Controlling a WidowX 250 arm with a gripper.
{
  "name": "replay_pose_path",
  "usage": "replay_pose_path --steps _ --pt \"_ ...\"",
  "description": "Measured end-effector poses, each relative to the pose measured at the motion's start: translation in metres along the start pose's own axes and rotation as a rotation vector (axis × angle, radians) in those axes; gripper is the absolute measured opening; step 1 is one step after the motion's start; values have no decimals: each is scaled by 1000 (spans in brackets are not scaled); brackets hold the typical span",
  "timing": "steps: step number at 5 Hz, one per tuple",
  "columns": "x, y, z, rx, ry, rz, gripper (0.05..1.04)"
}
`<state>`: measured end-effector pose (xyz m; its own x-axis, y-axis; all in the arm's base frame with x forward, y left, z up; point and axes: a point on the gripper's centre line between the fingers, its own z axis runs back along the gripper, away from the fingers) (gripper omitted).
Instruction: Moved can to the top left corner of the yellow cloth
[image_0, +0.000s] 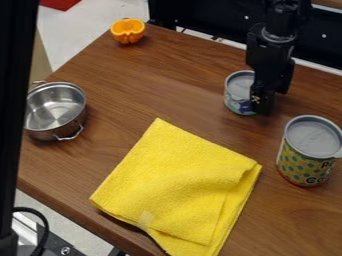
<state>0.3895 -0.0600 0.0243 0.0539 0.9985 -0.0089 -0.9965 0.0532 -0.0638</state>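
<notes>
The gripper (264, 100) hangs low over the upper right of the table, at the right side of a small can (238, 94), and covers part of it. That can stands upright, with a grey lid and a light label with blue and green. A larger can (306, 161) with a grey lid and a green-dotted yellow label stands upright at the right edge of the view. The folded yellow cloth (180, 182) lies at the lower middle, to the lower left of both cans.
A metal pot (55, 111) with handles sits at the left of the wooden table (160, 82). An orange half (127, 31) lies near the far left corner. A dark vertical post runs down the left edge of the view.
</notes>
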Motion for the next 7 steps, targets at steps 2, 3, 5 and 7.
replay_pose_path --steps 2,3,5,7 --pt "20 -2 -1 -11 -99 -208 998" --pt "31 0 -1 15 -128 -278 998" --pt "51 -1 -4 4 -125 -253 998" --pt "70 -2 -3 -6 -114 -247 998"
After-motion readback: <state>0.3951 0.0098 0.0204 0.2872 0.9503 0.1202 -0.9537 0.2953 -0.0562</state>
